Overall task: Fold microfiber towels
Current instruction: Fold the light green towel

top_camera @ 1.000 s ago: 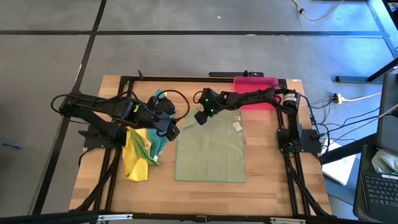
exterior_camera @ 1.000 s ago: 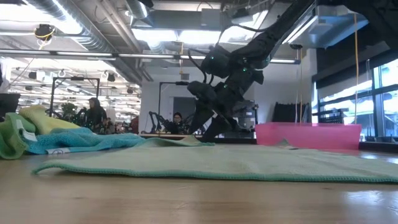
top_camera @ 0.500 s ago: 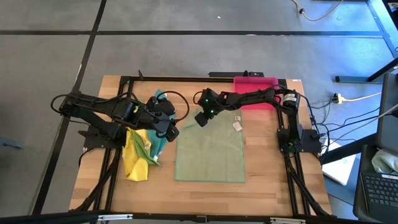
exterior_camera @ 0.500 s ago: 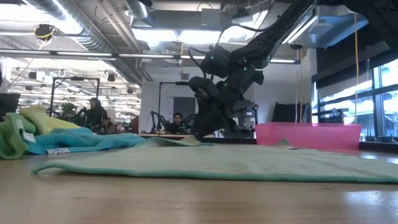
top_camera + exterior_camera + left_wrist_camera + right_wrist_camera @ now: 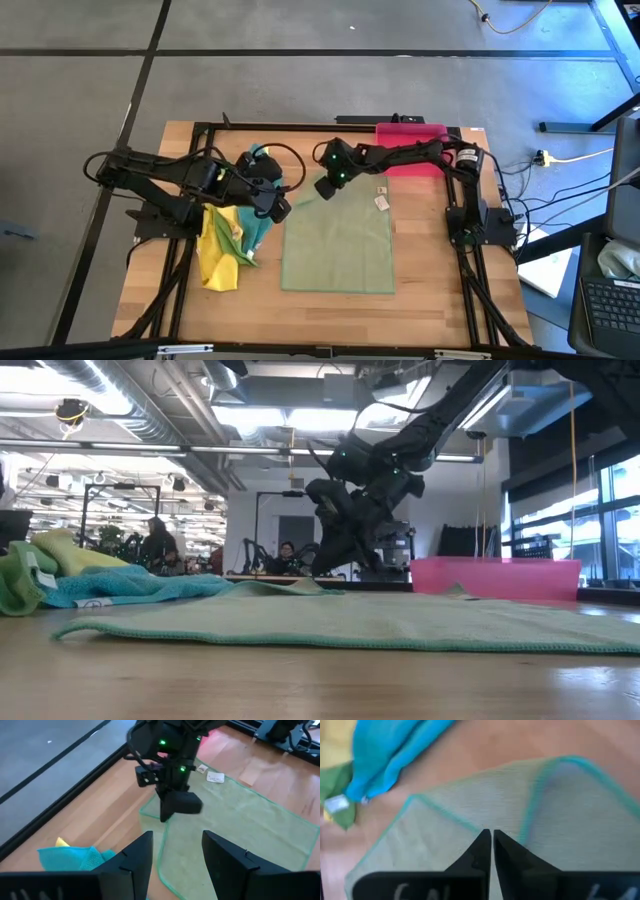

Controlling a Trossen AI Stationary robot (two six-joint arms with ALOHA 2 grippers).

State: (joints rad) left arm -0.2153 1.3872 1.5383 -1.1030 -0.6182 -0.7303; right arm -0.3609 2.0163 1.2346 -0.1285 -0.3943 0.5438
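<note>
The large pale olive towel (image 5: pixel 338 240) lies spread flat on the middle of the table. My right gripper (image 5: pixel 324 189) is down at its far left corner, shut on the cloth; the right wrist view shows its fingers (image 5: pixel 481 851) closed over a raised ridge. My left gripper (image 5: pixel 283 210) hovers open just left of that towel, over a heap of yellow (image 5: pixel 215 262), green (image 5: pixel 232 234) and teal (image 5: pixel 256 232) towels. Its wrist view looks past the open fingers (image 5: pixel 135 855) at the right gripper (image 5: pixel 172 810). My right gripper pinches a small raised fold of the pale olive towel near its far left corner (image 5: pixel 485 822) between its two fingers. The fingers slant down from the table's far right side. The rest of the towel lies flat on the table.
A pink-red tray (image 5: pixel 410 135) stands at the far right, partly under the right arm. A white tag (image 5: pixel 381 201) sits on the olive towel's far part. Bare wood lies in front of the towel near the table's near edge (image 5: pixel 330 320).
My right gripper has shut on the olive towel's far left corner, its wrist turning a little while it stayed in place. The cloth there has bunched into a small ridge.
</note>
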